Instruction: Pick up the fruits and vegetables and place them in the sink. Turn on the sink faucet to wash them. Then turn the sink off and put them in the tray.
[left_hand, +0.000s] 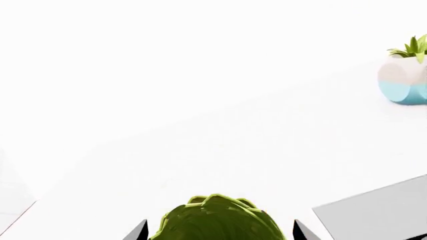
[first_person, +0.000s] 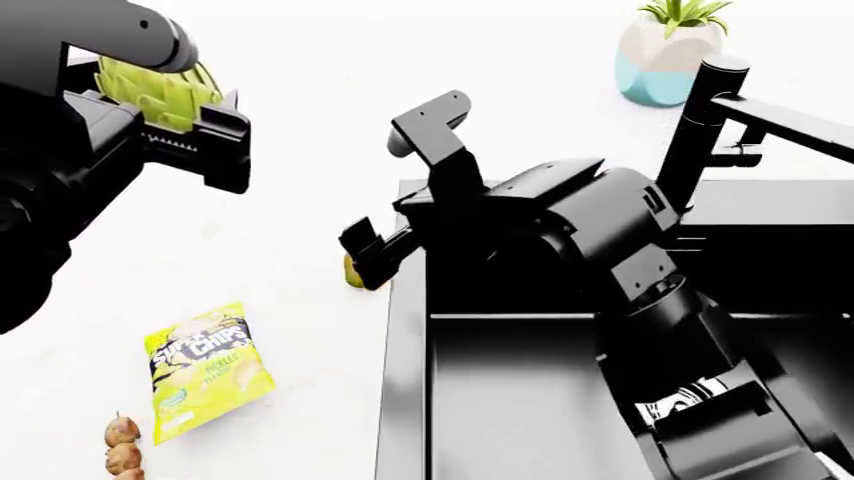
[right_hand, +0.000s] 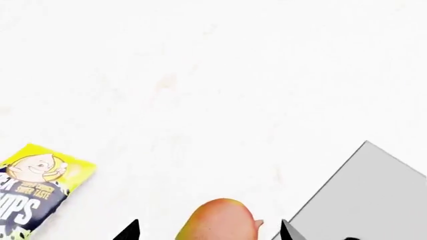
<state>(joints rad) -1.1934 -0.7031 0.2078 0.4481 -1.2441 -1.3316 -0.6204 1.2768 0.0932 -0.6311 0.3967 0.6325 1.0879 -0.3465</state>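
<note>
Sink black, set into white counter, faucet upright at back rim. Left gripper clenched on artichoke, lifted over counter. Right gripper spread around mango, just beside sink's left rim. Chips bag near front.

The scaly green artichoke is sitting raised above the white bench, gripped between the left tool's fingers. The small yellow-orange mango is lying on the bench just beside the black sink's grey rim, between the right tool's fingers. The tall black faucet is standing upright behind the basin.
</note>
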